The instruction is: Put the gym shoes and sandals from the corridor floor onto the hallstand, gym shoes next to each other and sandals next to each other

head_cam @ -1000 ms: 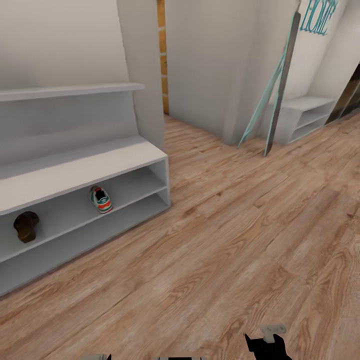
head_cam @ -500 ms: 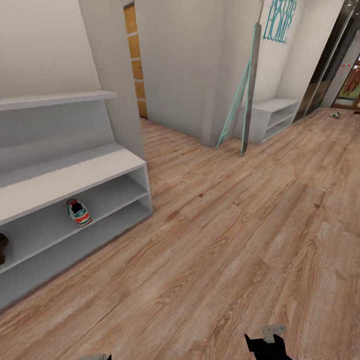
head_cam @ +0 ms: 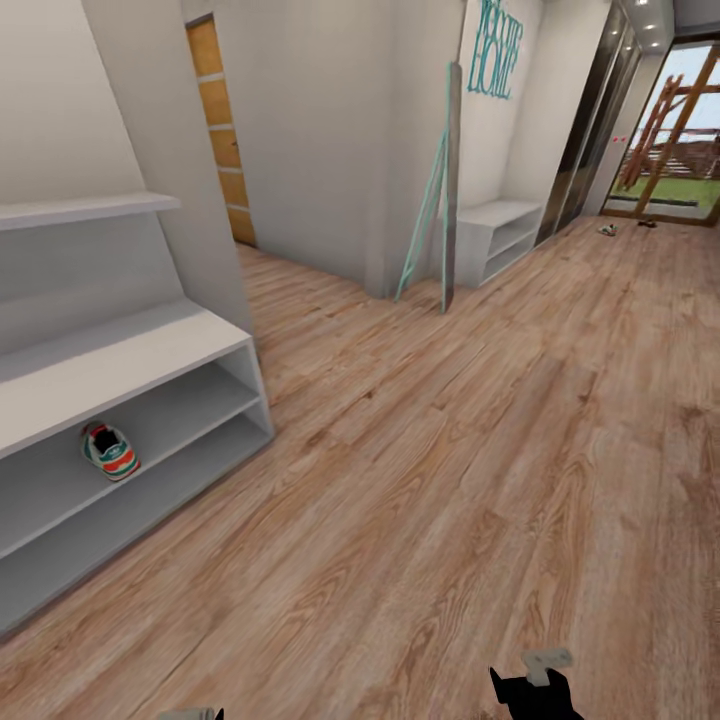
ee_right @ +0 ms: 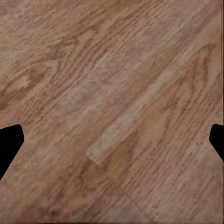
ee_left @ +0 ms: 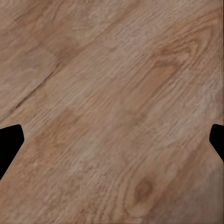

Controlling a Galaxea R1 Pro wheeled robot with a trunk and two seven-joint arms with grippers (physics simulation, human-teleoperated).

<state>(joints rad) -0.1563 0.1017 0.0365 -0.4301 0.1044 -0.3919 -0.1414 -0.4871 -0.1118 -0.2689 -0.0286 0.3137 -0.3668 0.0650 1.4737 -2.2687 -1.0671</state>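
Note:
One gym shoe (head_cam: 110, 451), white with teal stripes and red accents, lies on the upper open shelf of the pale-grey hallstand (head_cam: 120, 365) at the left. Far down the corridor floor (head_cam: 470, 470), near the glass door, a second small pale shoe (head_cam: 607, 230) and a dark flat item (head_cam: 648, 223) lie on the planks; they are too small to identify for certain. My left gripper (ee_left: 112, 140) and right gripper (ee_right: 112, 140) both hang open over bare wood planks, fingertips wide apart, nothing between them. Part of my right arm (head_cam: 533, 688) shows at the head view's lower edge.
A white rack (head_cam: 495, 240) stands under teal "HOME" lettering (head_cam: 497, 48) at the far wall, with a teal and grey frame (head_cam: 435, 205) leaning beside it. An orange door (head_cam: 222, 130) is behind the hallstand. Dark sliding panels (head_cam: 585, 130) line the corridor's left wall.
The head view has swung to the right: the hallstand slid left, the brown sandal on its shelf left the frame, and the far doorway with the items on the floor came into view.

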